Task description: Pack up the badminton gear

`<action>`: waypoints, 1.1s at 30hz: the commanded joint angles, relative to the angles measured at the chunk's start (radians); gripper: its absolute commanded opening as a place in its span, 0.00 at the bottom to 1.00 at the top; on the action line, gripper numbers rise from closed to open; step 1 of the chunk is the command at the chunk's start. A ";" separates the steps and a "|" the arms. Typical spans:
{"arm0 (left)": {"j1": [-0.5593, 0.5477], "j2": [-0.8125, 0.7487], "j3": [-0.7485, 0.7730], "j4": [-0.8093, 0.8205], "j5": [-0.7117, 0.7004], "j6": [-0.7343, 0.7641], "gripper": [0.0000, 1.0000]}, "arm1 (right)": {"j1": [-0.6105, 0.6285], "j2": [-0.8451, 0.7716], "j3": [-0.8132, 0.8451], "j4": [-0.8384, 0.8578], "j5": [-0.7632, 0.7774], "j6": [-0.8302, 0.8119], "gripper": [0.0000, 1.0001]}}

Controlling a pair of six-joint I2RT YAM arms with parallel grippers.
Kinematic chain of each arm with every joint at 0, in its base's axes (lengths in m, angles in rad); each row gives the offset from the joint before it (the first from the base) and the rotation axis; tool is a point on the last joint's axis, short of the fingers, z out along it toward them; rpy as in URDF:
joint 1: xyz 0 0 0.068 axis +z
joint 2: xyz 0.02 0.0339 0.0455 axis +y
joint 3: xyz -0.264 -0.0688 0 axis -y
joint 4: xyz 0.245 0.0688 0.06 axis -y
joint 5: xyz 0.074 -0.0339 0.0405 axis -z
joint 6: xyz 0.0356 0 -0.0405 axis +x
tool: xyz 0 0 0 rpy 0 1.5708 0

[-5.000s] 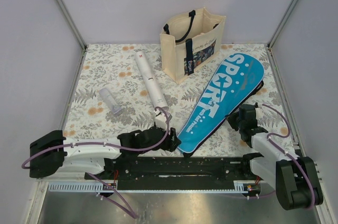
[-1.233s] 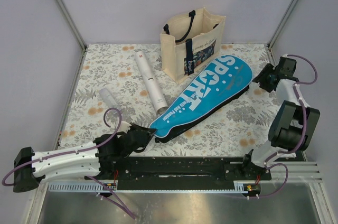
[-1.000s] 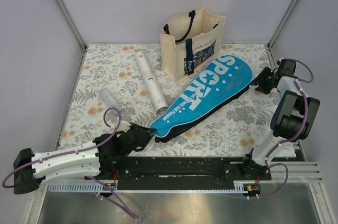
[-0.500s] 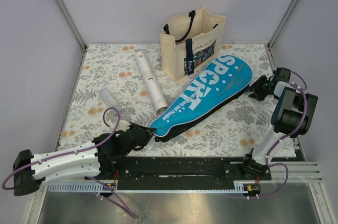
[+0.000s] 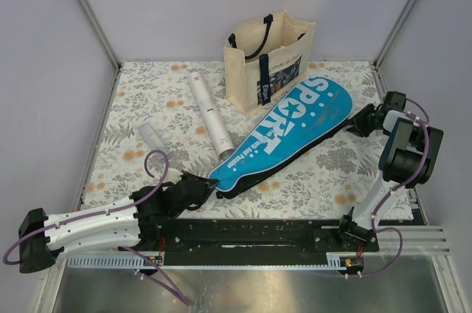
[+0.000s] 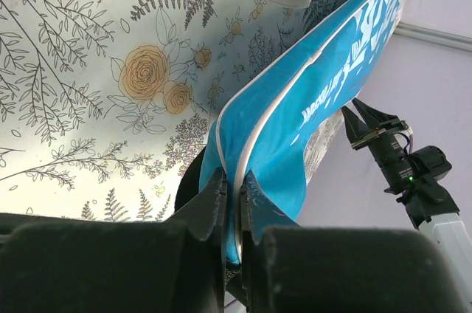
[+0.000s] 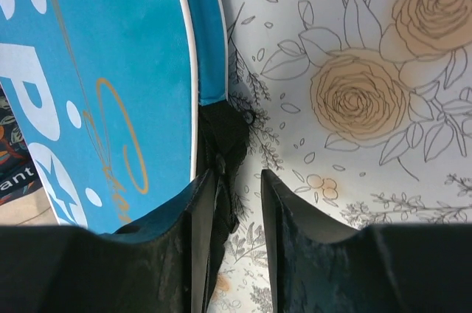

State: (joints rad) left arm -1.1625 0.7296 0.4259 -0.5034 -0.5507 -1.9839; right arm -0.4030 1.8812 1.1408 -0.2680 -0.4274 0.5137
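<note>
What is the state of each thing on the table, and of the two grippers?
blue case: lying flat, lettering up, narrow end pinched.
long white tube: lying on its side.
small tube: lying on its side.
tote bag: upright, top open.
left gripper: shut on the case's narrow end.
right gripper: open, at the case's wide end.

right gripper (image 7: 238, 174) parted | black tab (image 7: 225, 136) in gap | blue case (image 7: 96, 54) left | floral cloth (image 7: 354, 91)
</note>
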 commanded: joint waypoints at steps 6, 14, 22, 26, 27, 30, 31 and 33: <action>0.009 0.002 0.056 0.051 -0.011 -0.176 0.00 | 0.049 0.021 0.123 -0.158 0.090 -0.061 0.24; 0.009 -0.015 0.060 0.046 -0.012 -0.176 0.00 | 0.112 -0.002 0.137 -0.226 0.242 -0.092 0.06; 0.007 -0.026 0.093 0.017 -0.018 -0.173 0.00 | 0.115 -0.249 -0.125 -0.035 0.060 0.049 0.49; 0.009 -0.012 0.094 0.023 -0.006 -0.170 0.00 | 0.124 -0.376 -0.326 0.142 -0.019 0.182 0.61; 0.009 -0.006 0.093 0.023 -0.002 -0.171 0.00 | 0.131 -0.398 -0.369 0.226 -0.030 0.215 0.64; 0.009 -0.001 0.091 0.026 0.008 -0.173 0.00 | 0.179 -0.444 -0.459 0.323 -0.001 0.264 0.70; 0.011 0.001 0.093 0.026 0.009 -0.170 0.00 | 0.196 -0.450 -0.487 0.367 0.010 0.284 0.71; 0.009 0.001 0.096 0.028 0.009 -0.167 0.00 | 0.223 -0.450 -0.547 0.490 0.016 0.339 0.75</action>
State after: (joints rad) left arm -1.1599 0.7311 0.4725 -0.5255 -0.5381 -1.9839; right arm -0.2291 1.4570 0.6693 -0.0521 -0.4038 0.7261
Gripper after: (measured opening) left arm 0.068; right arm 0.726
